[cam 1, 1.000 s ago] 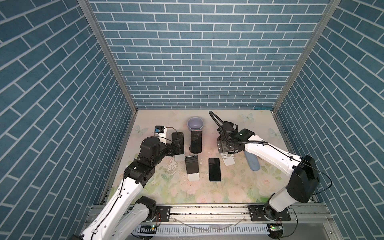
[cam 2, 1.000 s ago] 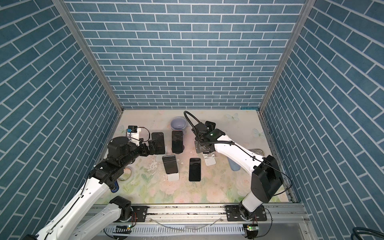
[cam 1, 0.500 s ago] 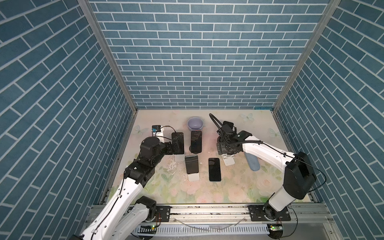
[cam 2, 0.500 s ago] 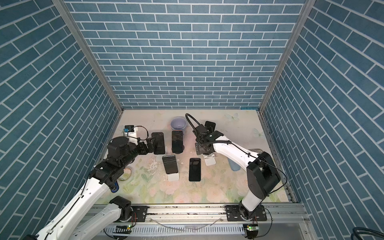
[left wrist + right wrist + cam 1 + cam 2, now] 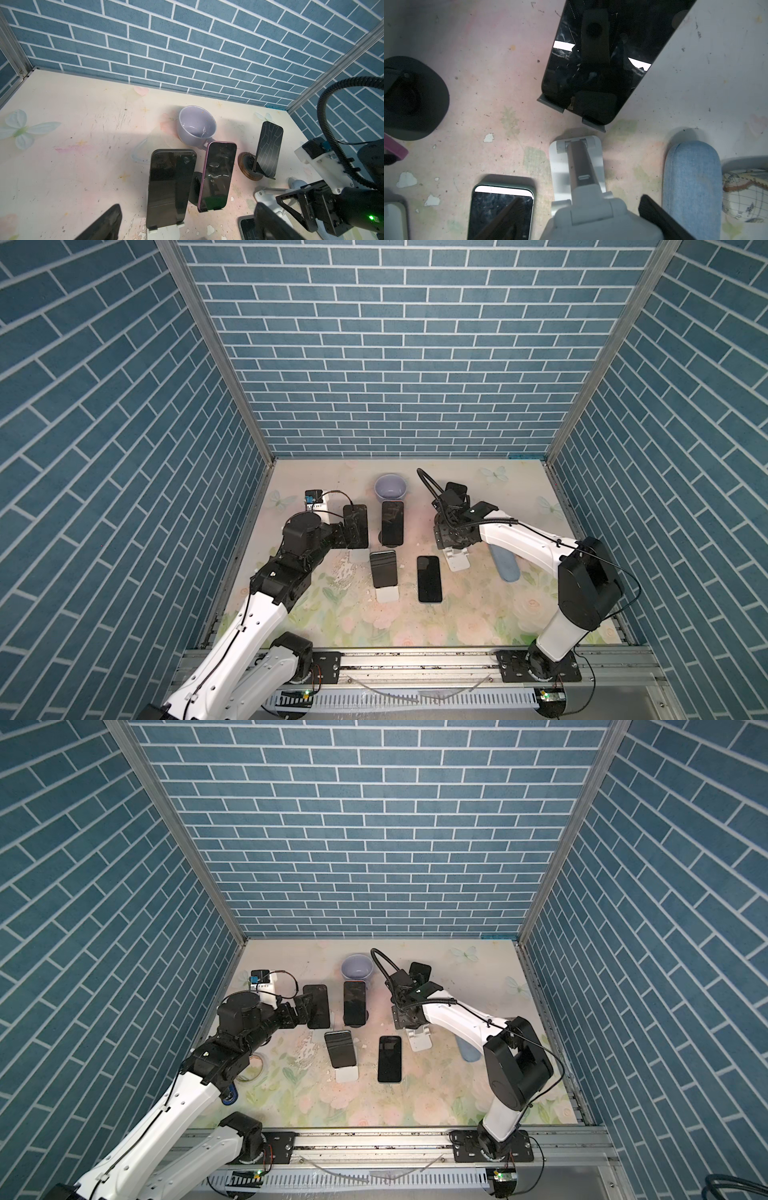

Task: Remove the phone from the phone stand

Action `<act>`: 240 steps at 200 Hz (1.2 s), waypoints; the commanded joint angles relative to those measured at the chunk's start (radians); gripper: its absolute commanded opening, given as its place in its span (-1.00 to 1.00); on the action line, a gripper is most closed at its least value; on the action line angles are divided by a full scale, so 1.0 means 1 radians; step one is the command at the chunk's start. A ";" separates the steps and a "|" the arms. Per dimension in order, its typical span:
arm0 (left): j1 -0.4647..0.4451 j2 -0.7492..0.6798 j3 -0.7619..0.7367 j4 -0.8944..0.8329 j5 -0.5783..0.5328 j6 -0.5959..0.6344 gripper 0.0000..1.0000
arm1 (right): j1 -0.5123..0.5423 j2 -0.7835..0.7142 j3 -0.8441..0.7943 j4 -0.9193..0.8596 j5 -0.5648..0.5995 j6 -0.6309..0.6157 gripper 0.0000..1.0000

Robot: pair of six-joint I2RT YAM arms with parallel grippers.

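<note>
Since a second ago the right arm (image 5: 523,537) has been drawn inward at the elbow and its jaws have been narrowed, while the left arm (image 5: 266,614) is seen almost where it was, jaws spread wide.

Nearest the front edge, a flat phone (image 5: 429,578) with a pale green rim is laid face up on the worktop (image 5: 332,614). Just beyond, the left jaws are held empty, their dark fingers (image 5: 104,224) set well apart, and the black phone (image 5: 170,187) is found straight ahead of them. It is propped on the lips of a white stand (image 5: 164,231), leaning back, long axis running up the lean. The far phone on the round base is judged to be the phone to be lifted, and the right arm is the nearer. A glossy glass slab with rounded corners is presented, so a slippery grip across its narrow sides is to be expected.

The right jaws are hung over a folding stand (image 5: 559,170), matt grey-white, on which no phone is seen. Their fingers (image 5: 654,216) are parted either side of its hinge, nothing gripped.

Farther off, a purple-edged phone (image 5: 218,176) on a black stand (image 5: 194,193), a far phone (image 5: 268,149) on a round wooden-looking base (image 5: 245,166) and a lilac bowl (image 5: 196,126) are stood on the scuffed, flaking floral surface.
</note>
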 commanded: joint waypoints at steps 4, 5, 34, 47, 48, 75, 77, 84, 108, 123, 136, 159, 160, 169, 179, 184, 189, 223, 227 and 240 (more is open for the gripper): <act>-0.006 -0.002 -0.009 0.009 -0.011 -0.004 0.99 | -0.009 0.015 -0.031 0.008 0.001 -0.025 0.64; -0.006 -0.002 -0.008 0.009 -0.012 -0.004 0.99 | -0.009 0.015 -0.030 0.009 0.001 -0.025 0.63; -0.005 -0.002 -0.008 0.009 -0.013 -0.004 0.99 | -0.011 0.015 -0.033 0.010 -0.004 -0.027 0.37; -0.005 -0.001 -0.008 0.009 -0.013 -0.003 0.99 | -0.011 0.012 -0.033 0.005 -0.006 -0.027 0.26; -0.005 -0.001 -0.008 0.009 -0.013 -0.004 0.99 | -0.011 0.011 -0.032 0.005 -0.005 -0.027 0.25; -0.007 0.001 -0.008 0.009 -0.014 -0.004 0.99 | -0.012 -0.005 -0.023 -0.011 0.005 -0.024 0.17; -0.006 0.001 -0.008 0.009 -0.015 -0.004 0.99 | -0.012 -0.007 -0.023 -0.013 0.006 -0.024 0.17; -0.005 0.000 -0.008 0.009 -0.015 -0.003 0.99 | -0.013 -0.014 -0.020 -0.018 0.008 -0.024 0.17; -0.005 0.000 -0.010 0.011 -0.015 -0.004 0.99 | -0.023 -0.045 -0.006 -0.037 0.011 -0.028 0.15; -0.004 0.000 -0.009 0.012 -0.015 -0.004 0.99 | -0.037 -0.069 0.003 -0.050 0.007 -0.031 0.14; -0.006 0.000 -0.009 0.012 -0.013 -0.003 0.99 | -0.053 -0.094 0.008 -0.061 -0.002 -0.033 0.13; -0.004 -0.001 -0.009 0.014 -0.013 -0.004 0.99 | -0.090 -0.141 0.014 -0.082 -0.009 -0.033 0.12; -0.005 0.000 -0.009 0.014 -0.013 -0.003 0.99 | -0.093 -0.144 0.015 -0.083 -0.009 -0.033 0.12; -0.005 -0.002 -0.009 0.015 -0.013 -0.004 0.99 | -0.110 -0.161 0.016 -0.090 -0.007 -0.034 0.12; -0.006 -0.001 -0.009 0.015 -0.013 -0.004 0.99 | -0.132 -0.178 0.019 -0.096 -0.005 -0.039 0.12; -0.006 -0.002 -0.009 0.015 -0.013 -0.004 0.99 | -0.145 -0.185 0.020 -0.099 -0.002 -0.044 0.12; -0.006 -0.002 -0.010 0.015 -0.013 -0.004 0.99 | -0.155 -0.191 0.022 -0.102 0.003 -0.049 0.12; -0.006 -0.005 -0.014 0.014 -0.017 -0.004 0.99 | -0.244 -0.194 0.065 -0.115 0.035 -0.087 0.11; -0.005 -0.006 -0.014 0.013 -0.018 -0.003 0.99 | -0.254 -0.190 0.070 -0.112 0.035 -0.092 0.12; -0.005 -0.005 -0.012 0.010 -0.019 -0.004 0.99 | -0.291 -0.178 0.096 -0.112 0.041 -0.100 0.12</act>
